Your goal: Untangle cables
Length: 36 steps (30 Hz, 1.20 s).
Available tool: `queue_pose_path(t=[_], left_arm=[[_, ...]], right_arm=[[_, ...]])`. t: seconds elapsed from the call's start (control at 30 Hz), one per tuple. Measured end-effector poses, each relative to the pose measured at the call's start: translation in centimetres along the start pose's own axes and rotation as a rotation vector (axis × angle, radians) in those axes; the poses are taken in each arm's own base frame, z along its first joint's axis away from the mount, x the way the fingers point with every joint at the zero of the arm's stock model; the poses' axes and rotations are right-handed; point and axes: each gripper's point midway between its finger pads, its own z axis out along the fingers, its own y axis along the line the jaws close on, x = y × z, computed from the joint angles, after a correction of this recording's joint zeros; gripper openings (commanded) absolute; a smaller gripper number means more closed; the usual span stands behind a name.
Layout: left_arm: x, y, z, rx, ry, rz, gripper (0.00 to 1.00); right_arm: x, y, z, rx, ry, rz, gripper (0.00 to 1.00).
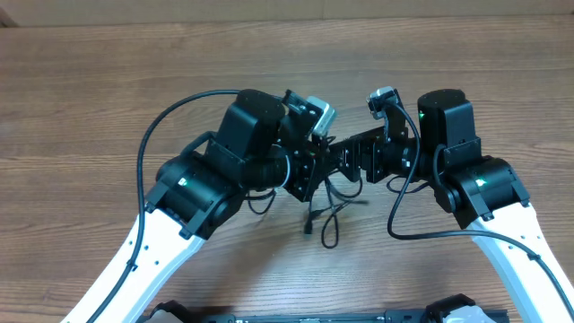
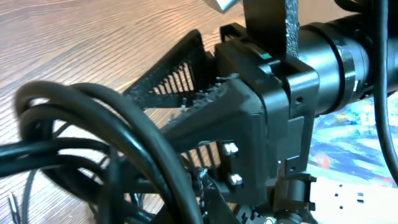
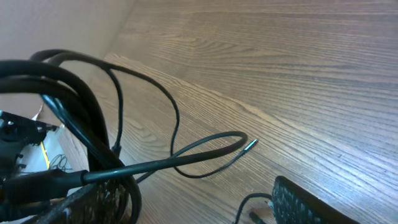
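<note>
The cables [image 1: 327,213] are thin black cords hanging in loose loops between the two grippers at the table's middle. In the overhead view my left gripper [image 1: 314,170] meets my right gripper [image 1: 348,161] above them. The left wrist view is filled at the left by looped cables [image 2: 112,124], which hide the left fingers; that gripper is shut on the bunch. The right gripper's ribbed fingers [image 2: 214,102] point at the bunch from the right. My right gripper [image 3: 199,208] stands open, with one cable [image 3: 186,152] crossing over its left finger [image 3: 93,202]. A silver-tipped end [image 3: 250,144] lies on the wood.
The wooden table [image 1: 90,81] spreads out on all sides. A thicker arm wire [image 1: 148,135] arcs over the left arm, and another [image 1: 399,224] loops beside the right arm. A black frame [image 1: 314,316] runs along the front edge.
</note>
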Motion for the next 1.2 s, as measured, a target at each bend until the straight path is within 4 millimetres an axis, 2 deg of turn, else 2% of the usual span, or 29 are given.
queue_pose_path(t=[0.23,0.37,0.5,0.77,0.97,1.1,1.2], left_arm=[[0.2,-0.5,0.2,0.028,0.011,0.01,0.04],[0.3,-0.7,0.3,0.041,0.016,0.028,0.04],[0.3,-0.9,0.3,0.056,0.02,0.041,0.04],[0.3,-1.2,0.0,0.066,0.015,0.069,0.04],[-0.2,-1.0,-3.2,0.04,-0.045,0.075,0.04],[-0.3,0.0,-5.5,-0.007,-0.084,0.057,0.04],[-0.2,0.7,-7.0,-0.038,-0.104,0.054,0.04]], right_arm=[[-0.1,-0.6,0.2,0.027,-0.001,0.003,0.77],[0.3,-1.3,1.2,0.032,0.029,0.023,0.73],[0.8,-2.2,2.3,0.038,0.064,0.047,0.73],[1.4,-3.7,2.3,0.117,0.082,0.066,0.74],[2.7,-6.3,1.7,0.271,0.117,0.115,0.74],[3.1,-6.9,1.3,0.311,0.126,0.151,0.74],[3.0,-8.8,0.3,0.379,0.116,0.192,0.74]])
